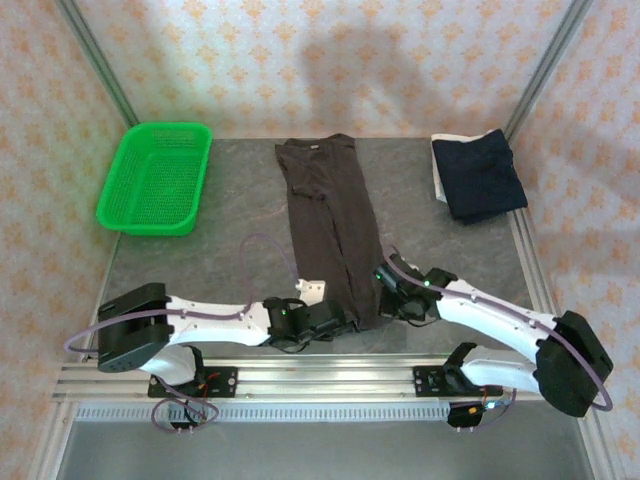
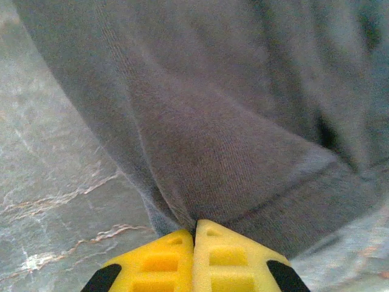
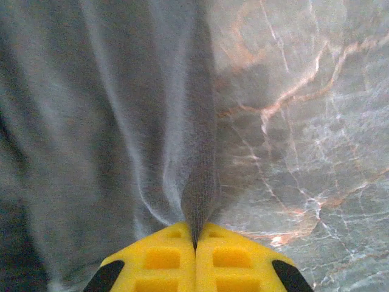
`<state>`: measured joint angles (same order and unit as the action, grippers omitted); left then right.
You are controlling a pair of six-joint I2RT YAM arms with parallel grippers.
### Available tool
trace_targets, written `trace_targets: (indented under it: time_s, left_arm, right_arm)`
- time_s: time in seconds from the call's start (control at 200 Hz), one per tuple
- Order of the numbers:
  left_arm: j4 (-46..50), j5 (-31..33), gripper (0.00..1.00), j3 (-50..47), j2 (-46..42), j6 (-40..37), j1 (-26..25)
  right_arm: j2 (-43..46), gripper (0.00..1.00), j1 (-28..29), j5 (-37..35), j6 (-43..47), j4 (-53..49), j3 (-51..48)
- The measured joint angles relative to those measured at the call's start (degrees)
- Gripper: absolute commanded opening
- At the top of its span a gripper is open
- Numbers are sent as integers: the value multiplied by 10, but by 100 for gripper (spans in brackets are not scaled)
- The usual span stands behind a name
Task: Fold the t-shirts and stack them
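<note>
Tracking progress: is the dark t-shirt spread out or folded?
Partly folded: the dark t-shirt lies as a long narrow strip, no sleeves sticking out; left end effector and right end effector pinch its near hem.

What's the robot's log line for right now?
left gripper: shut on brown shirt | right gripper: shut on brown shirt | navy shirt: folded, far right

The grey marbled table (image 1: 230, 210) carries a green mesh basket (image 1: 155, 178) at its far left, a charcoal-brown t-shirt (image 1: 325, 220) lengthwise mid-table, and at far right a folded navy t-shirt (image 1: 480, 175) atop a white t-shirt (image 1: 438, 180).
</note>
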<state>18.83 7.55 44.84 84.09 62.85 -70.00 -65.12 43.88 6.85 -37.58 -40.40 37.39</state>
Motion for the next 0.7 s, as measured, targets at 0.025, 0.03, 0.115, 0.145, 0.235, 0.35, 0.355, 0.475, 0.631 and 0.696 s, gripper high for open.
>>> trace_targets:
  time_s: [0.025, 0.03, 0.115, 0.145, 0.235, 0.35, 0.355, 0.475, 0.631, 0.696]
  left_arm:
    - [9, 4, 0, 9, -9, -3, 3]
    - [11, 4, 0, 12, -11, -4, 3]
    - [40, 10, 0, 47, -41, -14, 27]
    - [48, 10, 0, 58, -50, -19, 43]
    - [64, 9, 0, 78, -72, -43, 105]
    - [83, 0, 0, 97, -72, -79, 191]
    - [84, -1, 0, 99, -71, -82, 196]
    - [101, -28, 0, 151, -21, -126, 275]
    - [115, -69, 0, 252, 84, -184, 343]
    - [122, -87, 0, 286, 123, -203, 366]
  right_arm:
    - [-1, 1, 0, -4, 4, -8, 20]
    - [-1, 1, 0, -5, 5, -9, 23]
    - [-19, 0, -2, -26, 24, -31, 104]
    - [-34, 0, -6, -32, 32, -36, 136]
    - [-88, 0, -28, -42, 61, -38, 209]
    - [-168, 0, -77, -42, 94, -38, 280]
    - [-170, 0, -79, -43, 95, -37, 282]
    - [-264, 0, -122, -35, 125, -39, 373]
    - [-372, 0, -152, -21, 160, -44, 496]
    - [-413, 0, -162, -16, 172, -49, 540]
